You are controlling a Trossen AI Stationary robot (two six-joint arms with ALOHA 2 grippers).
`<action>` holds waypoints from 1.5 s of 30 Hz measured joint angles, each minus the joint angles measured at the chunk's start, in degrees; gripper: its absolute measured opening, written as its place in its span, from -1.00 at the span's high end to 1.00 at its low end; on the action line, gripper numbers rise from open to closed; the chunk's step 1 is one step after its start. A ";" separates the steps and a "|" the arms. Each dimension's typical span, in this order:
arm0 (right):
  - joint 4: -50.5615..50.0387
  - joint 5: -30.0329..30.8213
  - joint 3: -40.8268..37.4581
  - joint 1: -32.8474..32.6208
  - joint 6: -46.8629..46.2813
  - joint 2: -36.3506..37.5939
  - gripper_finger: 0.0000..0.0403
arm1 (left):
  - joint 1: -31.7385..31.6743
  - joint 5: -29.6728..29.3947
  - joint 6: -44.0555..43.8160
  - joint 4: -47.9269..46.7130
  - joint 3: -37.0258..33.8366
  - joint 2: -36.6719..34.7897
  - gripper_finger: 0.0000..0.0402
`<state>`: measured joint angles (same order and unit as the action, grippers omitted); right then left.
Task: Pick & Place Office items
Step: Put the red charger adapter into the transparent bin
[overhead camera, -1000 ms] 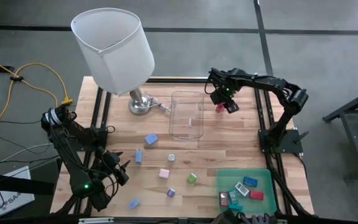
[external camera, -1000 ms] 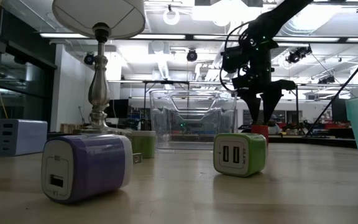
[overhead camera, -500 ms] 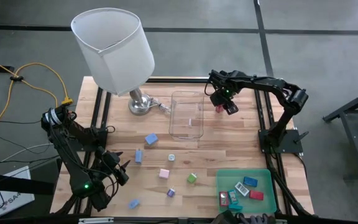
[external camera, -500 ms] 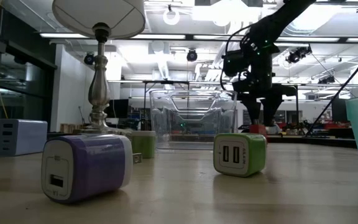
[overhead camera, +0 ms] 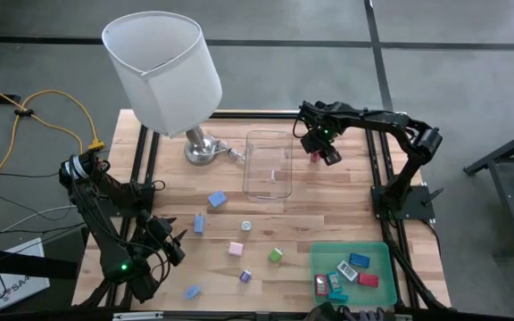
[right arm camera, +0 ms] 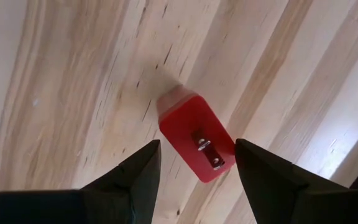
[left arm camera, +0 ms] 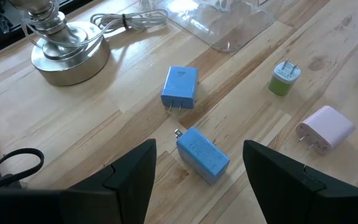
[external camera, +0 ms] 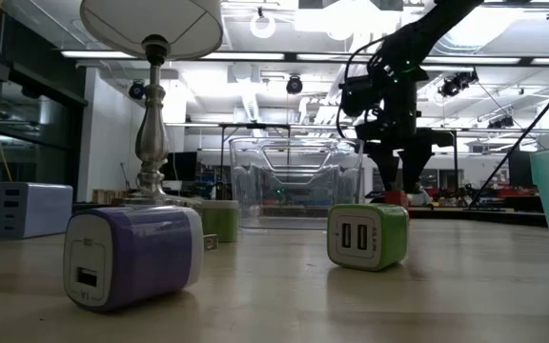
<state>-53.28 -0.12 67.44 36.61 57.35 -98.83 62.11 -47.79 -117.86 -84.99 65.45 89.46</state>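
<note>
A small red charger lies on the wood at the table's far right, prongs up, just right of the clear box. My right gripper points down over it, open, one finger on either side of it, touching nothing; the low view shows the gripper just above the red piece. My left gripper waits open at the near left, above a blue charger. More office items lie loose on the table: another blue, green, pink.
A lamp with a white shade stands on its metal base at the far left, its cord beside the box. A green tray at the near right holds several pieces. A purple block and a green one lie near the front edge.
My right gripper has sunk a little toward the red charger, its fingers still apart. The charger has stayed where it was.
</note>
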 joint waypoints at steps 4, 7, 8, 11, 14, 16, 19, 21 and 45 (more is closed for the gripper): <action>-0.40 0.33 0.00 -0.27 -1.68 0.00 0.03 | -0.02 0.00 0.00 0.00 0.00 0.01 -0.15; -0.45 0.63 0.00 -0.27 -2.20 0.00 0.03 | 0.00 0.01 0.00 0.00 0.00 0.00 -0.15; -0.45 0.63 0.00 -0.25 -2.22 0.00 0.03 | -0.01 0.02 0.00 0.00 0.00 -0.01 -0.15; -0.46 1.44 0.00 -0.27 -2.24 0.00 0.03 | 0.00 0.00 0.00 0.00 0.00 0.01 -0.15; -0.43 2.03 0.00 -0.25 -2.26 -0.02 0.03 | 0.00 0.00 0.00 0.00 0.00 0.00 -0.15; -0.35 2.14 0.00 -0.25 -2.26 -0.04 0.03 | -0.01 0.01 0.00 0.00 0.00 -0.01 -0.15; -0.09 2.16 0.00 -0.25 -2.26 -0.04 0.03 | 0.00 0.02 0.00 0.00 0.00 0.01 -0.15; -0.06 2.14 0.00 -0.25 -2.26 -0.05 0.03 | 0.00 0.02 0.00 0.00 0.00 0.01 -0.15; 0.73 3.02 0.00 -0.30 -3.35 0.08 0.03 | 0.00 0.00 0.00 0.01 0.00 -0.01 -0.15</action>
<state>-52.56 2.90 67.44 36.32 54.00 -98.75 62.11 -47.79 -117.86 -84.98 65.45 89.45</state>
